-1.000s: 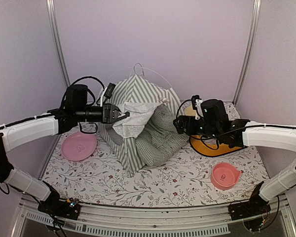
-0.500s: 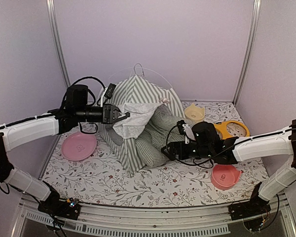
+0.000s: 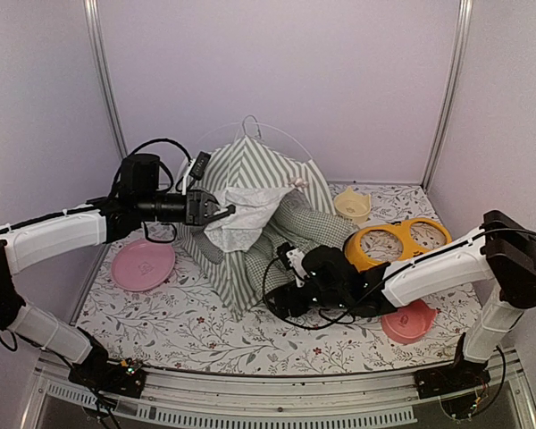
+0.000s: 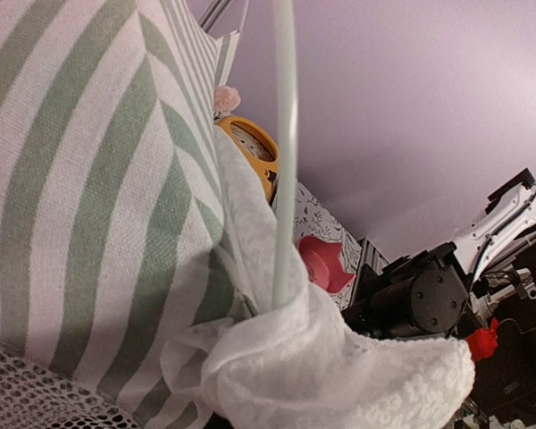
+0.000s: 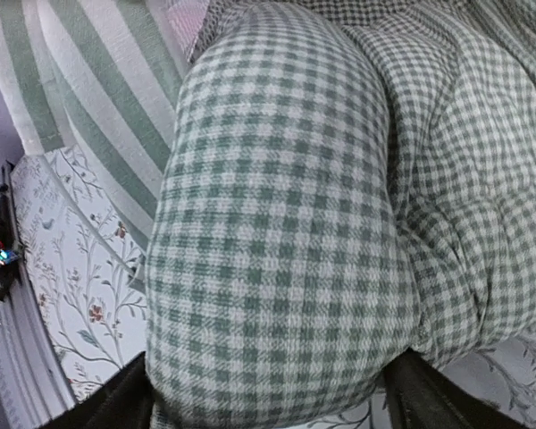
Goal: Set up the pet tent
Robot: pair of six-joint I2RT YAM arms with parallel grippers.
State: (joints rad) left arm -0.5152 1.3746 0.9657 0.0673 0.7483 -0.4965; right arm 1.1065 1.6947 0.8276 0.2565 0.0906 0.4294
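The pet tent point(image 3: 250, 179), striped grey-green and white, stands at the back centre with its door side facing front right. My left gripper point(image 3: 221, 212) is shut on the white lace curtain point(image 3: 246, 214) and holds it pulled aside to the left. In the left wrist view the bunched lace point(image 4: 330, 366) hides my fingers, beside a thin white pole point(image 4: 284, 152). A green gingham cushion point(image 3: 290, 234) bulges out of the tent door. My right gripper point(image 3: 281, 299) is open at the cushion's front end. In the right wrist view its fingers point(image 5: 107, 404) straddle the cushion point(image 5: 286, 232).
A pink plate point(image 3: 143, 264) lies left of the tent. A yellow double-bowl feeder point(image 3: 402, 243) and a small cream bowl point(image 3: 351, 206) sit at the back right. A pink bowl point(image 3: 409, 319) lies at the front right, partly under my right arm.
My right arm has swung from the yellow feeder down and left to the cushion's front end, baring the feeder. My left gripper has kept still, holding the lace.
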